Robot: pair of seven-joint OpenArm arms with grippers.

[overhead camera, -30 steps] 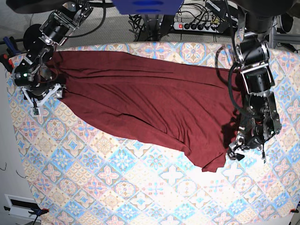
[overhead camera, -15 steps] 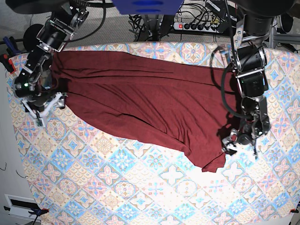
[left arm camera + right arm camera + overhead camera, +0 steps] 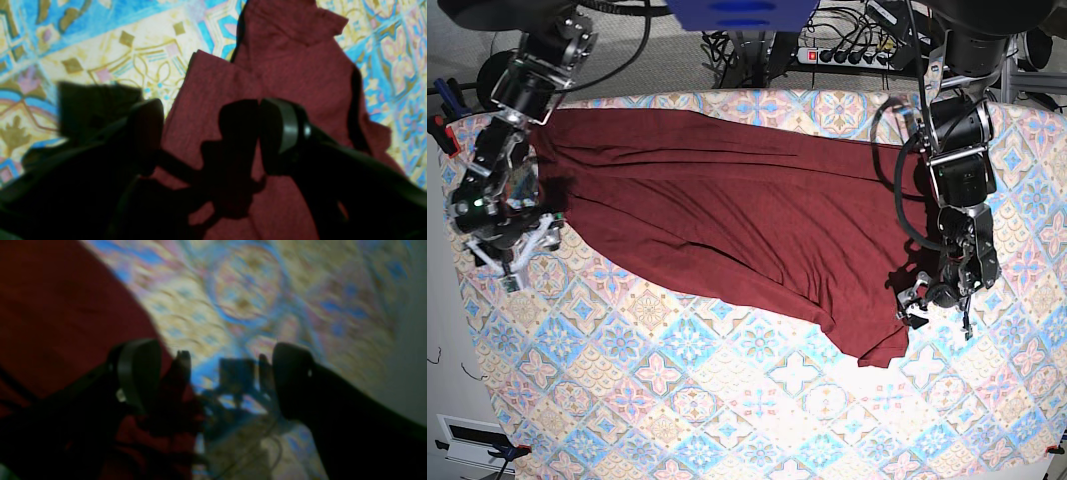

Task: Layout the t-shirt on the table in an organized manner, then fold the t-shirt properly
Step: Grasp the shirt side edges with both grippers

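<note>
Cables and a power strip (image 3: pixel 847 55) are lying off the table's left side, at 8 to 10 o'clock. On the patterned table the t-shirt (image 3: pixel 727 210) is spreading flat from 10 o'clock down toward 5 o'clock. At 4 o'clock the left gripper (image 3: pixel 915 303) is hanging low over the cloth's lower corner (image 3: pixel 293 46), its fingers (image 3: pixel 282 130) spread, pinching nothing. At 9 o'clock the right gripper (image 3: pixel 512 262) is standing wide apart too, over the shirt's edge (image 3: pixel 66 313) and bare table.

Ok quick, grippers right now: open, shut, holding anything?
Left gripper: open over the shirt, holding nothing.
Right gripper: open at the shirt's edge, holding nothing.
</note>
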